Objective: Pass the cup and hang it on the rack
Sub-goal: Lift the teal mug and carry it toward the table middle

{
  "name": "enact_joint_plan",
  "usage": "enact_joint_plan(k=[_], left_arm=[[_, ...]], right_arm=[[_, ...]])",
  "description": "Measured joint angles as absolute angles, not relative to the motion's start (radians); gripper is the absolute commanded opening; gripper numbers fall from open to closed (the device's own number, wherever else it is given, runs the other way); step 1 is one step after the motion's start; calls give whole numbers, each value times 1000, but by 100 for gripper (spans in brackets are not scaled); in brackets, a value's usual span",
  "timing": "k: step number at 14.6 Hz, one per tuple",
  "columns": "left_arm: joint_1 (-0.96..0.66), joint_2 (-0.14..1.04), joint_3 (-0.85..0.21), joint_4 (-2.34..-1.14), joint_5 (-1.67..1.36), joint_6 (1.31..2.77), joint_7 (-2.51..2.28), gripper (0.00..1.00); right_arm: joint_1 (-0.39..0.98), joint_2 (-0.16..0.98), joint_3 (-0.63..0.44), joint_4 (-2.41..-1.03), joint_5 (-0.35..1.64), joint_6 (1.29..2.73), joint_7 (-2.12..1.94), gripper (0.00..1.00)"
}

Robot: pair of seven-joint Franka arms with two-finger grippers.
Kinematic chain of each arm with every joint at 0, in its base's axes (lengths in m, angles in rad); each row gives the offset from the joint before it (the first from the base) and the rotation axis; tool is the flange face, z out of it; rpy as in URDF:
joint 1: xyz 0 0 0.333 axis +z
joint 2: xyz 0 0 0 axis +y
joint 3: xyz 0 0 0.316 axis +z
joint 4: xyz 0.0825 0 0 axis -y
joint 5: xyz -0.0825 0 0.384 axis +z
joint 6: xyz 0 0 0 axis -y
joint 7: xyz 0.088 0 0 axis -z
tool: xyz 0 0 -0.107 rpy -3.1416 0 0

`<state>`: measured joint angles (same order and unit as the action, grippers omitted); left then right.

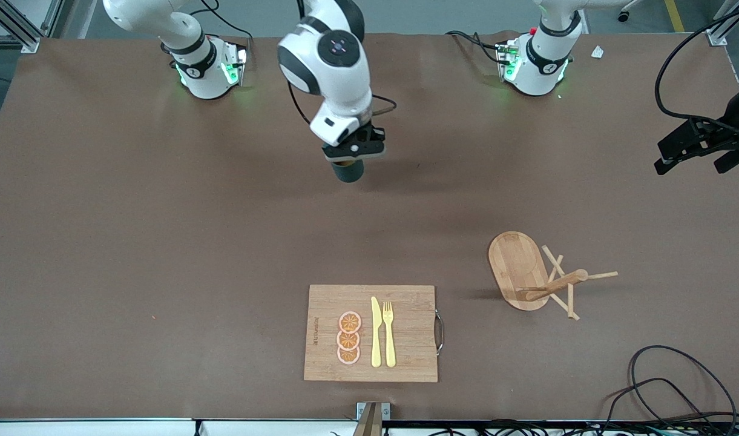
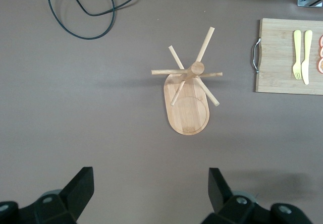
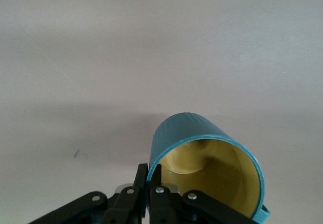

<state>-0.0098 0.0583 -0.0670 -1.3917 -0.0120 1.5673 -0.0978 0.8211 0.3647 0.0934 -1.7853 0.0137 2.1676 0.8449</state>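
Note:
My right gripper (image 1: 350, 158) is shut on the rim of the dark teal cup (image 1: 348, 171) and holds it above the bare table between the two bases. In the right wrist view the cup (image 3: 202, 133) shows its yellowish inside, with its wall pinched between the fingers (image 3: 143, 181). The wooden rack (image 1: 529, 271) stands on its oval base toward the left arm's end of the table; it also shows in the left wrist view (image 2: 189, 90). My left gripper (image 1: 699, 145) is open and empty, high near the table's edge at the left arm's end.
A wooden cutting board (image 1: 321, 339) with a metal handle lies near the front camera and carries orange slices (image 1: 348, 337), a yellow knife (image 1: 376, 332) and a yellow fork (image 1: 389, 333). Black cables (image 1: 672, 387) lie near the front corner at the left arm's end.

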Motion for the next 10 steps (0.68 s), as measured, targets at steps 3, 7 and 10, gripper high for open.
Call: enact_joint_plan(k=[3, 7, 10], left_arm=[[-10, 58, -67, -1392, -12, 1567, -98, 100], [-10, 58, -67, -1392, -12, 1567, -98, 100], [-10, 58, -67, -1392, -12, 1567, -98, 100]], right_arm=[[850, 477, 92, -1705, 11, 2171, 891, 0], [888, 571, 90, -1607, -16, 2170, 900, 0], [903, 605, 89, -1571, -37, 2170, 914, 0]])
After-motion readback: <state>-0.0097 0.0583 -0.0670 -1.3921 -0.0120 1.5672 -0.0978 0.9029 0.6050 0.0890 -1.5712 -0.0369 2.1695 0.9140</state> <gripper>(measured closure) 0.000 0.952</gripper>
